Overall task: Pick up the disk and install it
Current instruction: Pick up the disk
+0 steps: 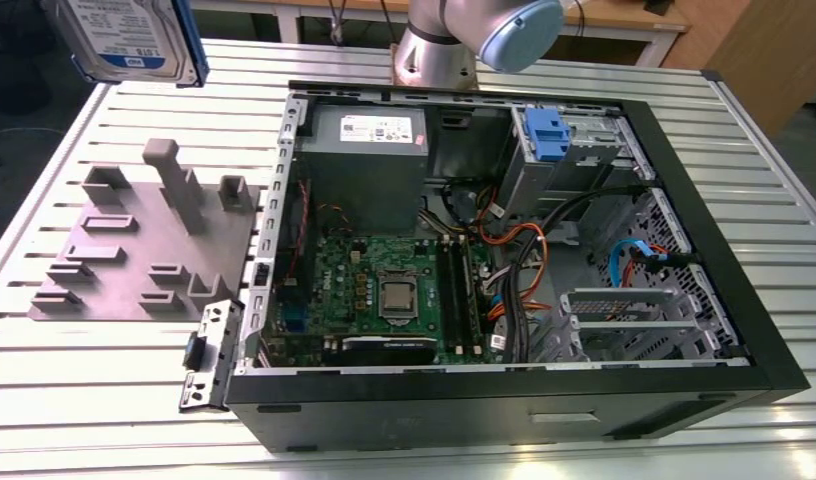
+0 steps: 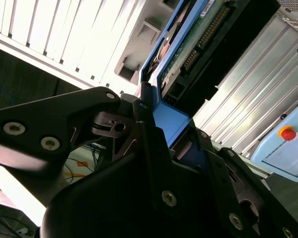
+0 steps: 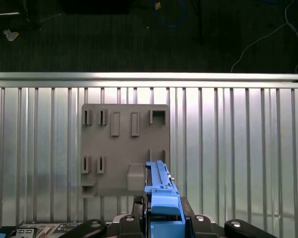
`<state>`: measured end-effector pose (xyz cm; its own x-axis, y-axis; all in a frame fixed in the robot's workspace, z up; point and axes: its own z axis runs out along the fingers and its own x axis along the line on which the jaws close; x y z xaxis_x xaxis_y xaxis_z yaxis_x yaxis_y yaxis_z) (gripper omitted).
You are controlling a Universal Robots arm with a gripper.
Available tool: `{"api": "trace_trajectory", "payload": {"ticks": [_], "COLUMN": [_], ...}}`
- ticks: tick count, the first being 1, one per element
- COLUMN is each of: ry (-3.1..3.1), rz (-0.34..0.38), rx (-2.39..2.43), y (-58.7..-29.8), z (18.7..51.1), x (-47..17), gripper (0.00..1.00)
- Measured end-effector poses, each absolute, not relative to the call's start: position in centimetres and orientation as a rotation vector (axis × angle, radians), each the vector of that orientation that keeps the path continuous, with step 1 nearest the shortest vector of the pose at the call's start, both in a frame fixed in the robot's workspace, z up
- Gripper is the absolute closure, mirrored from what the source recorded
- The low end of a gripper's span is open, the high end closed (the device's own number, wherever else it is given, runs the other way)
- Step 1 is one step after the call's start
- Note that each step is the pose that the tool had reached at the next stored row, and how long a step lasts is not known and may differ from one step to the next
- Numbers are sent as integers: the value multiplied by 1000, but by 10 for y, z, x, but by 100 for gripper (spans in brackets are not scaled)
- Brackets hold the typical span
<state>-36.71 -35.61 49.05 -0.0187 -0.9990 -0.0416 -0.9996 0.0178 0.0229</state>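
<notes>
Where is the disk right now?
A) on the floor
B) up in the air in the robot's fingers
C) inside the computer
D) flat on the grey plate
B: the disk hangs above the grey plate, its blue frame pinched between the fingers, outside the computer.

The arm [image 1: 430, 55] is a silver tube with a pale blue round joint cap [image 1: 522, 30], and the gripper [image 2: 169, 121] is black, its angular links dotted with silver screws [image 2: 169, 198].
</notes>
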Motion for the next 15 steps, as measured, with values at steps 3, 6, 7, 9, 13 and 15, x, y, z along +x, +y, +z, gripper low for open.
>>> {"api": "trace_trajectory", "payload": {"ticks": [3,6,7,9,13,15], "ry": [2231,2231,2231,2231,2231,2231], "rz": [71,71,71,71,71,71], "rx": [-2191,-2191,-2191,-2191,-2191,-2191], "y": [-356,-356,-356,-356,-356,-356], "z": [491,491,491,491,491,491], "x": [-367,-367,-367,-366,-364,-363], "gripper": [63,63,63,63,63,63]}}
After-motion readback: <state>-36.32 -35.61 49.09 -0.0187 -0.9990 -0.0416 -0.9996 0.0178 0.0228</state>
